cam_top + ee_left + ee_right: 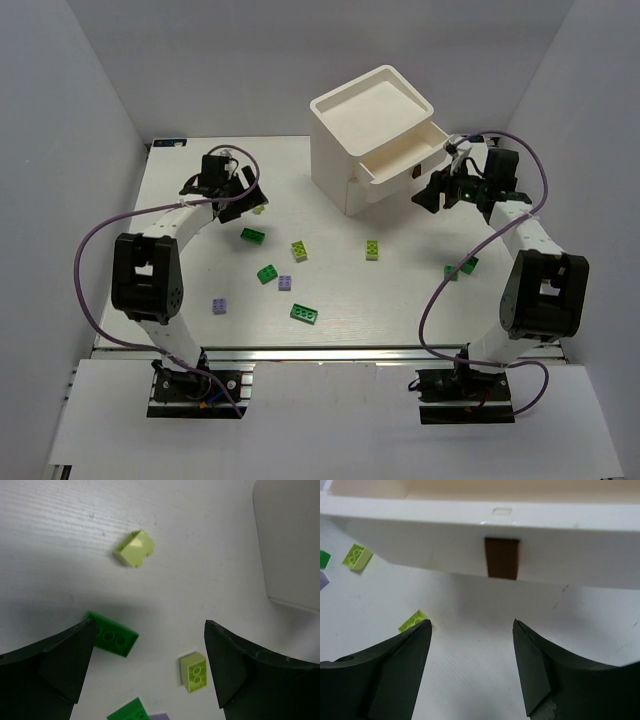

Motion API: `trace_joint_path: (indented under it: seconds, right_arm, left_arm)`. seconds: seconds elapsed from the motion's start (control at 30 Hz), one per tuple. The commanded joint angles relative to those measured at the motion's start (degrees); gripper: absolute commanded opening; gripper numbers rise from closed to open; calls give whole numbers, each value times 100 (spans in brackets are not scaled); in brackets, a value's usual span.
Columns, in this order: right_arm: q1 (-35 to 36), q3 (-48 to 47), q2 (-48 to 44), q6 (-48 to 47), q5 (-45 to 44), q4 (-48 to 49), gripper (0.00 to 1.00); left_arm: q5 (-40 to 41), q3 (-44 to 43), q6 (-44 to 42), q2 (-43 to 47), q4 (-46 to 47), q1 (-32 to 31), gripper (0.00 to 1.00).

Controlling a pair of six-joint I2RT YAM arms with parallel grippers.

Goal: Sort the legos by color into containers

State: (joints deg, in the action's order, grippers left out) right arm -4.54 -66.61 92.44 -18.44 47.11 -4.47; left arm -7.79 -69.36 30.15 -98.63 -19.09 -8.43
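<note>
We see the white chest (332, 160) standing toward the far edge of the worktop (390, 300), right of its middle, with one drawer (405, 172) drawn out toward the right edge. In the right wrist view the drawer front fills the top of the picture. Its dark brown pull (502, 558) sits just above the gap between the fingers. The right gripper (441, 190) hovers just in front of that drawer. Its jaws stand well apart with nothing between them, and the pull is clear of both.

The left gripper (238, 198) hangs over the left half of the worktop, nearer the far edge, its jaws spread wide and empty. Under it we see a tipped yellow-green brick (134, 548), a long dark green brick (112, 637) beside the left finger, and a second yellow-green brick (193, 672) beside the right finger.

The other legos lie loose on the worktop. There is a small dark green brick (267, 273) with a purple brick (285, 283) just beside it, and another purple one (219, 306) nearer the left edge. A long green brick (305, 314) lies closest to the near edge. A yellow-green brick lies in front of the chest (372, 250), and a dark green cluster (460, 267) lies beside the right arm, near the right edge.
</note>
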Motion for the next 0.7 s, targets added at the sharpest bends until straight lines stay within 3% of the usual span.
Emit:
trace_joint_path:
  seconds: [0.0, 0.1, 0.2, 0.3, 0.37, 0.43, 0.53, 0.67]
  right_arm:
    - [-47, 200, -534, -326, 44, -413, 72]
    - [-56, 394, -1025, -643, 26, -650, 71]
    - [-91, 438, -1368, -976, 192, -1141, 61]
    - [-100, 648, -1728, -1311, 420, -1424, 41]
    - [-100, 833, -1940, -1451, 527, -1451, 38]
    - [-83, 1088, -2238, -1479, 632, -1390, 41]
    - [-91, 1316, -2520, -1487, 668, -1311, 53]
    - [-91, 1519, -2731, -1514, 659, -1311, 55]
  left_arm:
    - [576, -595, 210, -321, -243, -28, 98]
    - [926, -1253, 254, -909, -700, -80, 98]
    - [1262, -1860, 394, -1342, -1192, -133, 93]
    - [1455, -2432, 447, -1852, -1623, -186, 91]
    - [1552, -2897, 500, -2186, -1974, -247, 90]
    - [1649, -3186, 588, -2388, -2168, -309, 88]
    - [1702, -3390, 676, -2538, -2326, -362, 87]
    - [1728, -3785, 799, -2836, -2538, -414, 79]
